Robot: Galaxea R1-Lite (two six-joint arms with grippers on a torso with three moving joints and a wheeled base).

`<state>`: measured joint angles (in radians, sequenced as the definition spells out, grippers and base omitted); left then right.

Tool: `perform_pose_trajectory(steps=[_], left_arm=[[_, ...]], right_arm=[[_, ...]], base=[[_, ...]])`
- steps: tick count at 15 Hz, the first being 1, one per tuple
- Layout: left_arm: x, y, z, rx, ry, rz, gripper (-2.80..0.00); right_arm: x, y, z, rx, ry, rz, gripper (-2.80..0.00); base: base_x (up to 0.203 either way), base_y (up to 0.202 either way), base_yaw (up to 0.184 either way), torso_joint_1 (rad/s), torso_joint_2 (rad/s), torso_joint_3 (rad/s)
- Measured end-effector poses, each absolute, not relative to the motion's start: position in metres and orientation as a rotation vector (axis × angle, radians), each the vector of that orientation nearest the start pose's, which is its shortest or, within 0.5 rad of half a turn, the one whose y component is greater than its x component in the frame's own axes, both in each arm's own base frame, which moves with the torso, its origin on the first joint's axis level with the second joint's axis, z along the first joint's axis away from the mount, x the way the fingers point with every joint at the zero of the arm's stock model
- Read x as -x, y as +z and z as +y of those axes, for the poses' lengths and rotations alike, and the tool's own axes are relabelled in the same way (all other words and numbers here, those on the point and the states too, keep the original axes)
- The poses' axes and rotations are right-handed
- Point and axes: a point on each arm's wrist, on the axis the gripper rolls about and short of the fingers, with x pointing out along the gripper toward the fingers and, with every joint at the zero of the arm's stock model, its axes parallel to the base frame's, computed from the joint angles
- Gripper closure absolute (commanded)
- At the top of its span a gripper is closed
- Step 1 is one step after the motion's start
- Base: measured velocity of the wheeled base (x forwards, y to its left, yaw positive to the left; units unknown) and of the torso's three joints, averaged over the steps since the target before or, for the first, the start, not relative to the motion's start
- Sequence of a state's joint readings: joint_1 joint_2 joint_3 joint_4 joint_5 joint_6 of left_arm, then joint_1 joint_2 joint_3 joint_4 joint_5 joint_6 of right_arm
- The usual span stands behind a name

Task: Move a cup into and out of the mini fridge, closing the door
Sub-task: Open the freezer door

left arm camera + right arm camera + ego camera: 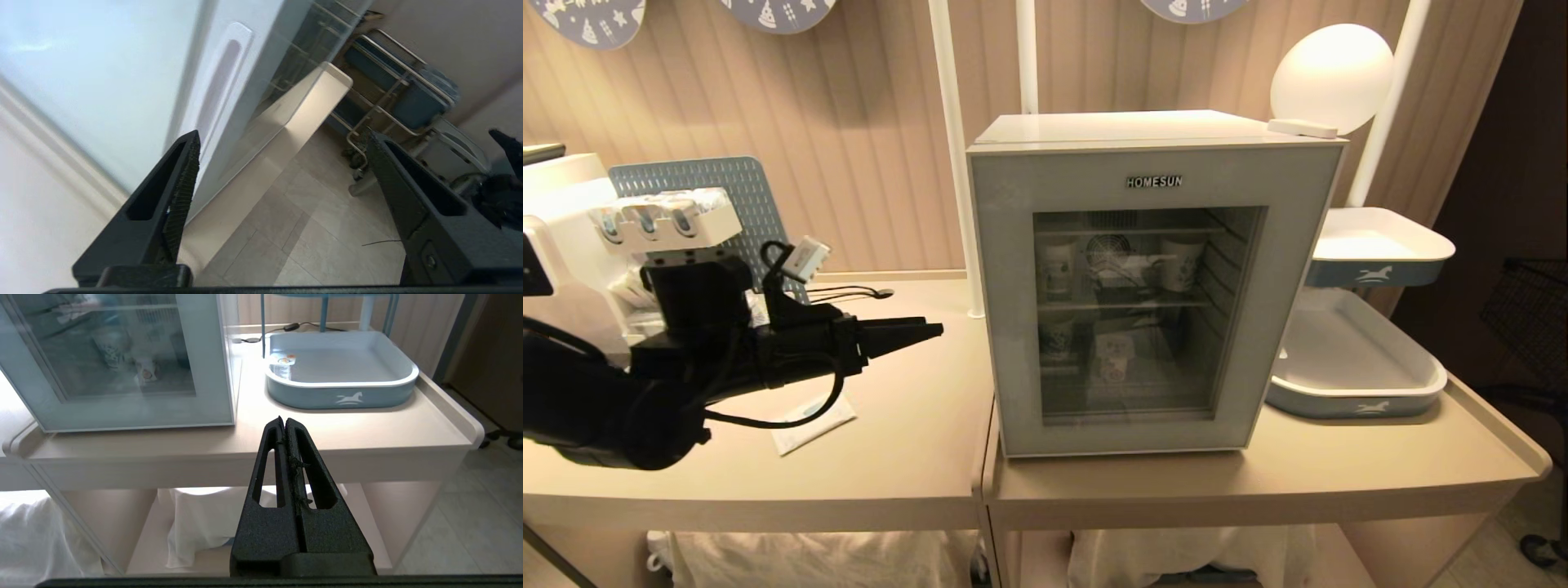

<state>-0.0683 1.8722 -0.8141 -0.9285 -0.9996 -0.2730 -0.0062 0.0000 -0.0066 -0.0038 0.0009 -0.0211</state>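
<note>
At the fridge's side: left gripper (923, 331) spread wide, empty, level with the recessed handle (220, 87).
Door (1147, 302): shut.
Cup (282, 359): in the tray (343, 396).
Advice: hook the handle's edge squarely before pulling.
Right gripper (286, 424): closed, idle.

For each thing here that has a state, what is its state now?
door: closed.
mini fridge: upright on the table, paper cups inside.
left gripper: open, empty, beside the fridge.
right gripper: shut, empty, in front of the table.
cup: upright in the blue tray.
</note>
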Motion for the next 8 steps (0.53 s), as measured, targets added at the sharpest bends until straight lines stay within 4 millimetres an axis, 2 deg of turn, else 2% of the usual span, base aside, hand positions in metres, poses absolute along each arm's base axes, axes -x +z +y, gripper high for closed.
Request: perform_pose_trajectory(steps=[4,8], left_arm=[[-0.348,0.139,-0.066,0.303,-1.118,0.284,-2.8],[-0.356,0.127,-0.072,0.314,-1.132,0.313,-2.8]], right_arm=[[0.023,0.077,0.0,0.022,-0.005,-0.01,0.0],[0.023,0.077,0.0,0.022,-0.005,-0.009,0.0]], base=[[0.0,0.0,0.0,0.0,0.0,0.0],[0.0,0.0,0.0,0.0,0.0,0.0]])
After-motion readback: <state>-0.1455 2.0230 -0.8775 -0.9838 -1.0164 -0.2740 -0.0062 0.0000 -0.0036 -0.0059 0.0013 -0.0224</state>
